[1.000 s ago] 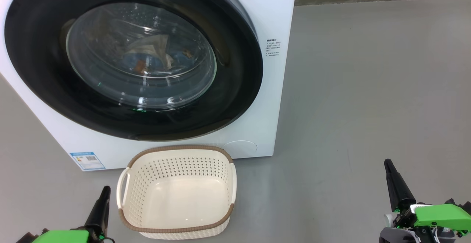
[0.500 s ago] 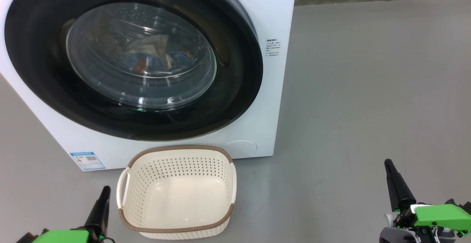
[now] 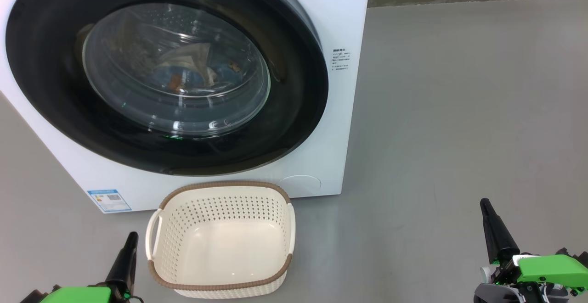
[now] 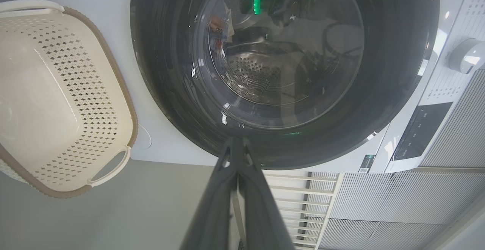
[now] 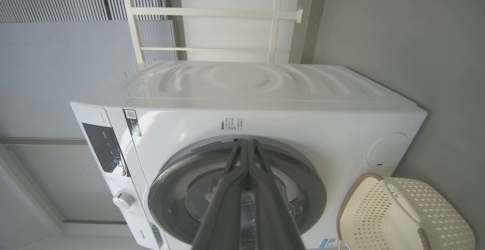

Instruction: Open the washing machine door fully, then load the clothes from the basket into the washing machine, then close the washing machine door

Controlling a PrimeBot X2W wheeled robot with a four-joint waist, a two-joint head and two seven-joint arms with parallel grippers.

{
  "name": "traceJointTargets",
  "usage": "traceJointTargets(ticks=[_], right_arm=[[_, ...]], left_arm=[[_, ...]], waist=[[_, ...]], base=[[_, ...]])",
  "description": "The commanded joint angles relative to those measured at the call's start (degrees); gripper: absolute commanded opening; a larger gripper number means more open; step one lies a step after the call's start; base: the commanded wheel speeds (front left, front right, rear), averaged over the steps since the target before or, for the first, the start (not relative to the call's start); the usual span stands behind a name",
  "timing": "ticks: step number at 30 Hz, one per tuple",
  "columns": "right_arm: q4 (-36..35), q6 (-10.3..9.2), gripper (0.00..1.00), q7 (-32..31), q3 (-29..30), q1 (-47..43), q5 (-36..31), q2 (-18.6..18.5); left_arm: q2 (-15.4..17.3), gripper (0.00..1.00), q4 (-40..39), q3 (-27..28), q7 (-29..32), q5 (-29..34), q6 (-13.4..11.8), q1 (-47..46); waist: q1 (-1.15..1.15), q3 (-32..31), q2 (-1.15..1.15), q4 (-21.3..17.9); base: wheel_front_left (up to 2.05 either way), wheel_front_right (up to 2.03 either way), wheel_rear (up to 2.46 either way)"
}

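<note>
The clothes (image 3: 186, 71) show dimly through the washing machine door (image 3: 301, 110).

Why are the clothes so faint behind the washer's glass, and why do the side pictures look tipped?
Head view: glints and reflections on the washing machine door veil the clothes inside. Left wrist view: a green light mirrors in its glass. Right wrist view: the camera is turned, so the washing machine lies sideways, the floor at the right.

Tapered dark claw fingers (image 3: 496, 232), green housings (image 3: 549, 268), perhaps grey wrist (image 3: 494, 292)
</note>
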State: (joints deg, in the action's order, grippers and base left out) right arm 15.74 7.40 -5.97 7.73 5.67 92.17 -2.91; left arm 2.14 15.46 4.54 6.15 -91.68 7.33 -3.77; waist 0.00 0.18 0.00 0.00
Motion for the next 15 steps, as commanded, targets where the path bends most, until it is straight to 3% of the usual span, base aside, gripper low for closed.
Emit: traceJointTargets(ticks=[1,15], right_arm=[[-1.7,0.09,0.0,-0.4,-1.3,0.5,0.1,-0.1],[-1.7,0.09,0.0,-0.5,-1.3,0.5,0.0,-0.1]], left_arm=[[0.7,0.0,-1.4,2.0,0.3,-0.5,0.2,-2.4],[0.7,0.0,-1.4,2.0,0.3,-0.5,0.2,-2.4]], waist=[[0.0,0.0,0.0,0.0],[0.0,0.0,0.0,0.0]], base=[[0.0,0.0,0.0],[0.0,0.0,0.0]])
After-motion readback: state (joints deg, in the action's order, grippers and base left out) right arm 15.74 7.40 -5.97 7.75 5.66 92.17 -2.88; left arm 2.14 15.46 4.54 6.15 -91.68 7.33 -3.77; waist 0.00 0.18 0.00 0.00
